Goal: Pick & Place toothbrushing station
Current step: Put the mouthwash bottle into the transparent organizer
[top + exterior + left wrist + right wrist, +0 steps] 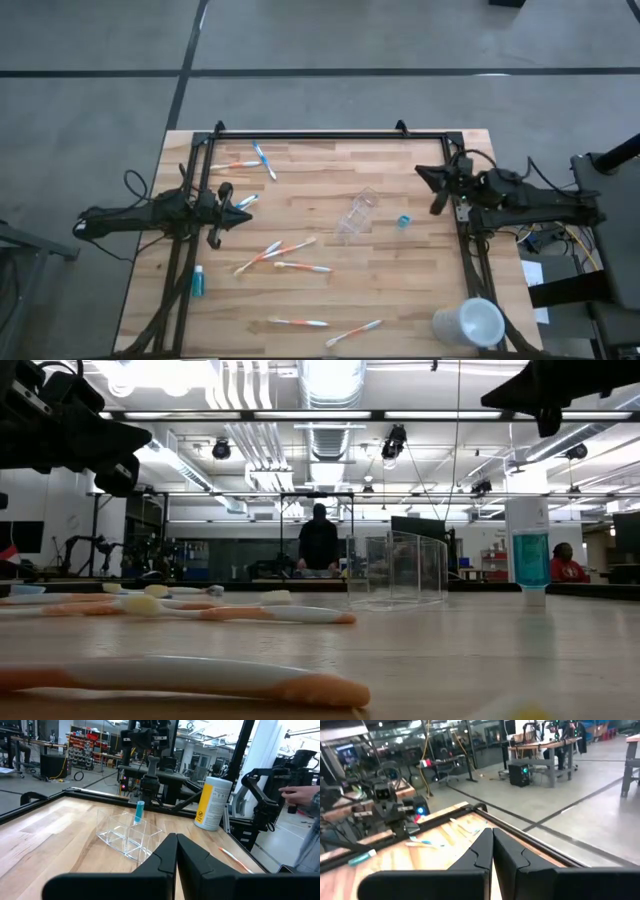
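A wooden plank bench (400,290) holds thin plastic toothbrushes (275,252) scattered around the left tool (240,212), which hangs closed and empty. The clear plastic holder stands upright at centre, a small blue tube (403,221) just beside it. The right tool (432,190), closed and empty, sits nearby. An opaque white canister (468,324) lies at the near right corner.
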`<state>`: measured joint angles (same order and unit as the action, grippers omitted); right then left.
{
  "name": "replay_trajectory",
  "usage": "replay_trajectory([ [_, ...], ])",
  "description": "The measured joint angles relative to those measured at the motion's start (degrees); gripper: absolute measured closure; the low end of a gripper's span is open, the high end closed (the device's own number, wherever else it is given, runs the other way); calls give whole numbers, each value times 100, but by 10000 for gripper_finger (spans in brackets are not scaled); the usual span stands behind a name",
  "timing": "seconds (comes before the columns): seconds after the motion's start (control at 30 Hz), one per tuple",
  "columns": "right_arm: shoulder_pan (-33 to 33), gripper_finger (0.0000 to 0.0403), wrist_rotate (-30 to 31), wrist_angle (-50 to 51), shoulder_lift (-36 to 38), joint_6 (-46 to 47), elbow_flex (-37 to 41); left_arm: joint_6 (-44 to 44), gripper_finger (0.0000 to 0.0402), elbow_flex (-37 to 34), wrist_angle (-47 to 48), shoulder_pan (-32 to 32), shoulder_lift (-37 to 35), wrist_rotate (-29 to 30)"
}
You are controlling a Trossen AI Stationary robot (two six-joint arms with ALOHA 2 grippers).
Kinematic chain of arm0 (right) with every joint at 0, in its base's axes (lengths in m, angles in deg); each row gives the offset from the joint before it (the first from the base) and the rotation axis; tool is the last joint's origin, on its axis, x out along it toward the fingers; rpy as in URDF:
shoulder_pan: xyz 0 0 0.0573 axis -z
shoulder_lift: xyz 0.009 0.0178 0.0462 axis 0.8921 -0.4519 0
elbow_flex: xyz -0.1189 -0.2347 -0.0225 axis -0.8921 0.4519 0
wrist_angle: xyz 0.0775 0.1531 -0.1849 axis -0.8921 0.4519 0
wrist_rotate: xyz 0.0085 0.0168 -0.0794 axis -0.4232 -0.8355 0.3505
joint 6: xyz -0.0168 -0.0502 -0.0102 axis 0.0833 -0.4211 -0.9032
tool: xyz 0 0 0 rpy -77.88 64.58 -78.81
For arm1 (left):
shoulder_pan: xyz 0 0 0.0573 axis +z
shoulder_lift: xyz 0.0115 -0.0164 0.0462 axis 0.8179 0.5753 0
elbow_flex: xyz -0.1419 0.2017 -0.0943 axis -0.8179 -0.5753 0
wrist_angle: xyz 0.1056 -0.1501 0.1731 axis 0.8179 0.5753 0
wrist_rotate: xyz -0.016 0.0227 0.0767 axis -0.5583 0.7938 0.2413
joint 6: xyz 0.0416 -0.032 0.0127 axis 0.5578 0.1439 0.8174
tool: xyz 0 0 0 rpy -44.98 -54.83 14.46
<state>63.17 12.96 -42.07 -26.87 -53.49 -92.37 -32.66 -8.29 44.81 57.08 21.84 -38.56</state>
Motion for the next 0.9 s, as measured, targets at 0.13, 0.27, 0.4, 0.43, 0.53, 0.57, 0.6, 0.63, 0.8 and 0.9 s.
replay_trajectory([
  [0.13,0,394,46,-200,-402,366,-84,0,390,0,0,0,0,0],
  [0.27,-2,394,209,47,-672,702,-439,0,390,0,0,0,-1,-1],
  [0.4,-2,394,227,1014,-1016,725,-1021,0,390,0,0,0,0,1],
  [0.43,-2,394,186,1330,-1115,725,-1186,-2,390,0,0,0,-2,2],
  [0.53,-2,394,98,2230,-1455,896,-1690,-1,390,0,0,0,-2,0],
  [0.57,-2,394,26,2537,-1567,1054,-1857,-1,390,0,0,0,0,0],
  [0.6,-2,394,-56,2878,-1679,1271,-2018,0,390,0,0,0,0,1],
  [0.63,-2,394,-138,3235,-1792,1517,-2182,-2,390,0,0,0,-2,0],
  [0.8,-2,394,-424,4770,-2341,2921,-2791,0,390,0,0,0,0,-1],
  [0.9,-2,394,-594,5449,-2673,3168,-2917,0,390,0,0,0,-1,0],
])
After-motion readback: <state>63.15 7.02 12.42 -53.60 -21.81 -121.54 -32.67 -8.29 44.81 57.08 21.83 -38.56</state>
